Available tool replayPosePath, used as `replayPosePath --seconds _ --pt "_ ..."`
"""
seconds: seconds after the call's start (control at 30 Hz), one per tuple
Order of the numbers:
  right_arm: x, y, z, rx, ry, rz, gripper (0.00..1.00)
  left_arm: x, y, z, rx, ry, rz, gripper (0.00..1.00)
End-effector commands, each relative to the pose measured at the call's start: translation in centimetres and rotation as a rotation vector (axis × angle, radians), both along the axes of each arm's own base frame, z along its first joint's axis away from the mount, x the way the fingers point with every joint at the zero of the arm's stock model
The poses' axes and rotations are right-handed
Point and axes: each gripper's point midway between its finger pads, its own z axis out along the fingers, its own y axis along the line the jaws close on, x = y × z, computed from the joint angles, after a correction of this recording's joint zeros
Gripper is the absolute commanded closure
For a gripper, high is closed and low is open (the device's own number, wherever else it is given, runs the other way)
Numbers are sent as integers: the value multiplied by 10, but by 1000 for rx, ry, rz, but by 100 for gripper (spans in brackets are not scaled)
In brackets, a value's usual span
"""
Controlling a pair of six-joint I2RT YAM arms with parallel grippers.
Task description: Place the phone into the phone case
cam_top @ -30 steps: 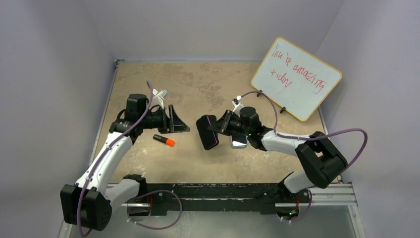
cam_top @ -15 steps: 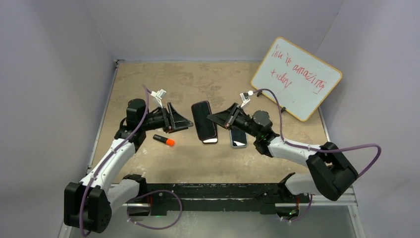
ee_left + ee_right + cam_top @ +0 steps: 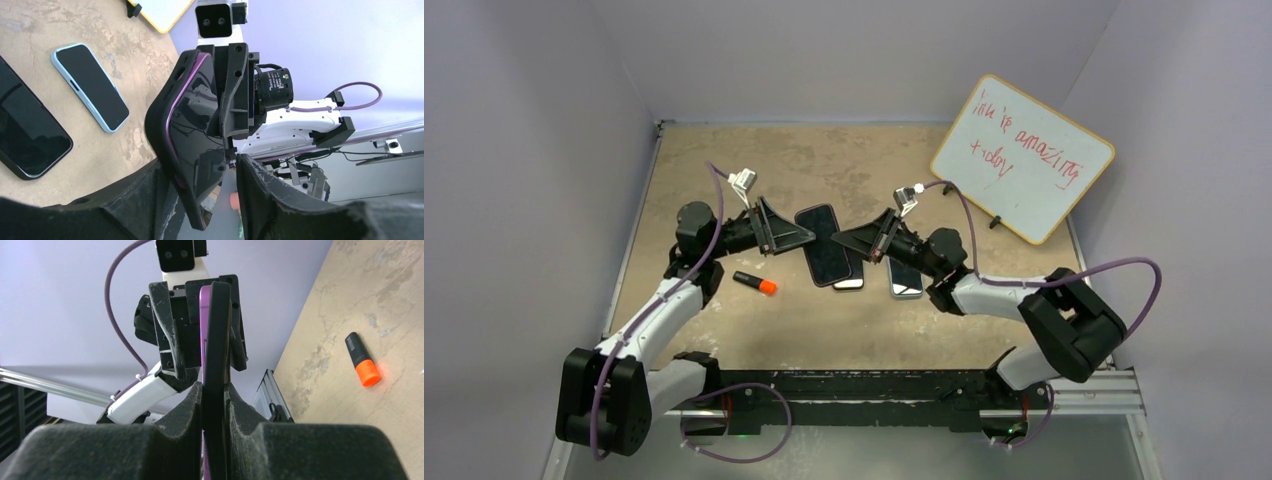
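Note:
A black phone case (image 3: 822,250) with a purple-edged phone in it hangs above the table's middle, and my right gripper (image 3: 852,241) is shut on its right edge. The right wrist view has the case (image 3: 215,340) edge-on, pinched between the pads (image 3: 187,405). My left gripper (image 3: 796,238) is open, its jaws either side of the case's (image 3: 187,130) other end, with a gap at the right finger (image 3: 265,195). A black phone (image 3: 27,132) and a light-blue-edged phone (image 3: 90,87) lie flat on the table below; the blue-edged phone (image 3: 905,279) is right of the case.
An orange-capped black marker (image 3: 755,283) lies on the table under the left arm, also the marker (image 3: 362,365) in the right wrist view. A whiteboard (image 3: 1022,157) with red writing leans at the back right. Grey walls close in the table.
The right arm has swung the case up and to the left, from over the table toward the left gripper. The left gripper has reached right around the case's end, and its jaws have narrowed a little.

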Motion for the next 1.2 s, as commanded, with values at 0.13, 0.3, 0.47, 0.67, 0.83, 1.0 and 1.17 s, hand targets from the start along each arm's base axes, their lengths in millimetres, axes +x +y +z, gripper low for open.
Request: replayPosePath --seconds 0.13,0.3,0.47,0.67,0.83,1.0,1.17 --pt "-15 20 55 109 -146 77 100 -11 -4 19 -79 -95 -35 69" --pt "-25 19 37 47 -139 113 71 -13 -4 23 -83 -110 -51 93" --pt "-42 9 6 -58 -149 133 29 -10 -6 36 -88 -156 -74 100" --pt "-59 1 -30 -225 -153 189 25 -11 -6 50 -96 -231 -82 100" --pt "-73 3 -21 -216 -192 273 22 -8 -7 43 -74 -240 -86 100" --pt "-67 8 -14 -210 -217 273 23 -8 -8 39 -78 -229 -100 100" --pt "-68 13 -10 -178 -224 305 26 -4 -8 34 -67 -219 -91 100"
